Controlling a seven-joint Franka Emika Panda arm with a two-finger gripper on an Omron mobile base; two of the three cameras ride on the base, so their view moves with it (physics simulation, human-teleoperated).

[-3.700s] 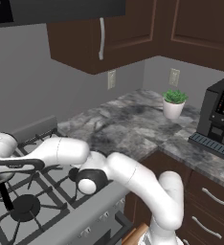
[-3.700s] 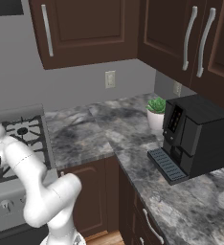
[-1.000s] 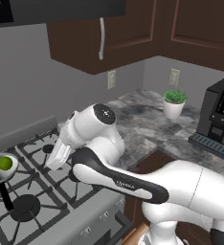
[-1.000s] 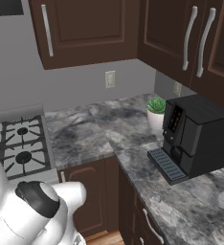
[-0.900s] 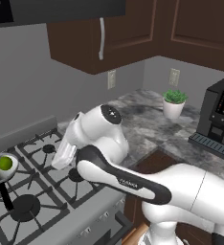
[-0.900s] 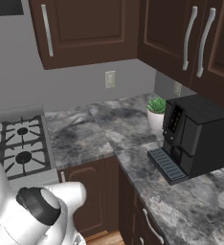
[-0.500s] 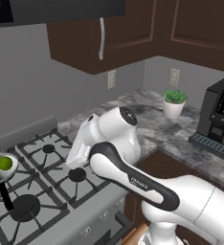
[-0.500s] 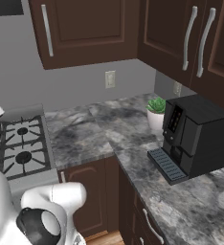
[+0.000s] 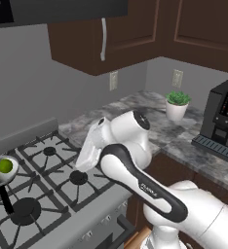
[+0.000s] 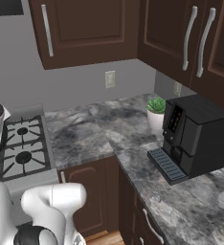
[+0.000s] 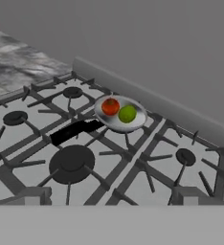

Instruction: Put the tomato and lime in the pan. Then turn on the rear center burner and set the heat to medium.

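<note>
the tomato [image 11: 110,106] and the lime [image 11: 127,113] are seen lying side by side, touching, inside the pan [image 11: 133,125], which is set on the grates of the stove [image 11: 147,167] over the rear center burner. the pan's black handle [image 11: 72,131] is pointed toward the large front-middle burner disc [image 11: 71,163]. the claw is spread wide and nothing is held in it. a potted plant [image 9: 177,104] and a coffee machine [image 10: 195,136] are stood on the marbled desk [image 10: 109,127].
</note>
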